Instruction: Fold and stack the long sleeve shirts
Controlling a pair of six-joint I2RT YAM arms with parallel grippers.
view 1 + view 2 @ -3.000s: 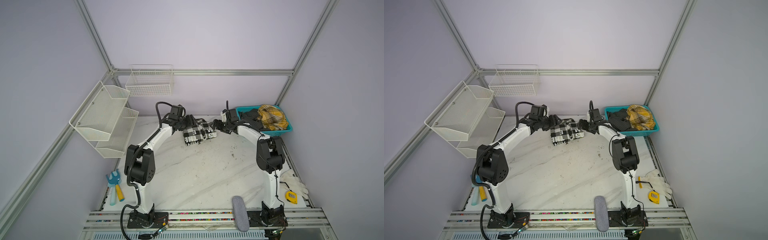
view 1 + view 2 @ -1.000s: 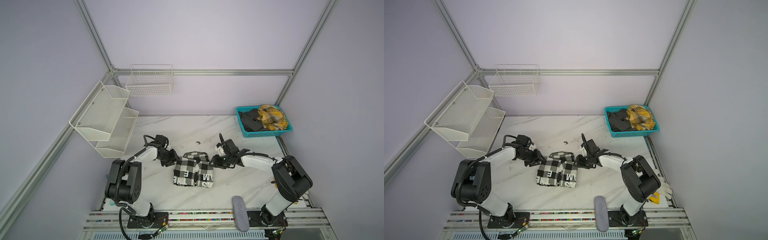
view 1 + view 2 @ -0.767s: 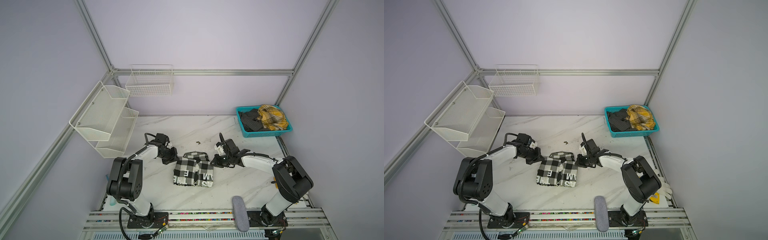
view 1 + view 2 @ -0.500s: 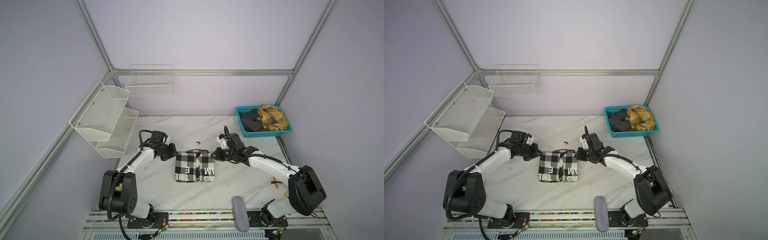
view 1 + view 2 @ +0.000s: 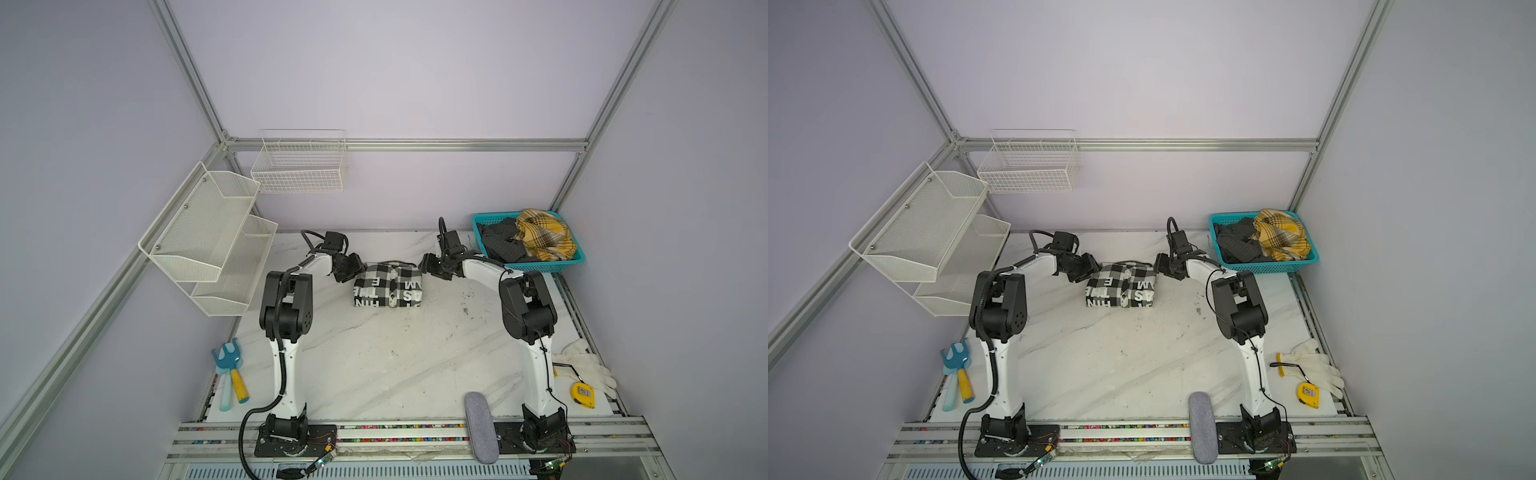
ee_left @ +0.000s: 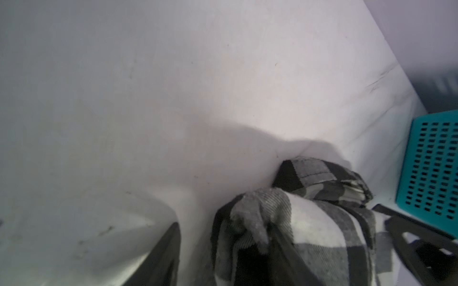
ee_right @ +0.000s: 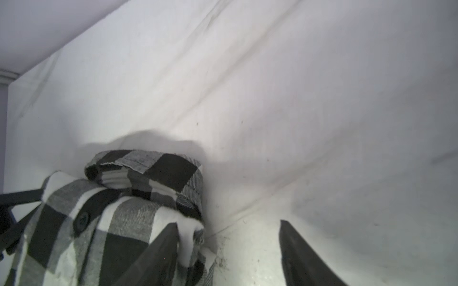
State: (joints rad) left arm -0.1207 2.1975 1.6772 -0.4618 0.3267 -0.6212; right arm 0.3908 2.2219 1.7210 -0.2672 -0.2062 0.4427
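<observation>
Left of centre in both top views: left fingers (image 6: 167, 255) spread, a corner of the checked shirt (image 5: 388, 286) loose between them. At centre: that shirt, folded, flat on the bench (image 5: 395, 357). Right of it: right fingers (image 7: 163, 250) spread, one against its edge; upper right, a basket (image 5: 544, 265) of more shirts (image 5: 540, 239).

The checked shirt (image 5: 388, 286) at frame centre is soft, brushed woven cloth with a fuzzy nap. The desk (image 5: 374, 353) looks like smooth, matt white marble, lightly scuffed. The basket (image 5: 548, 264) at upper right is perforated teal plastic. The shelves (image 5: 199, 232) at left are white metal mesh.
</observation>
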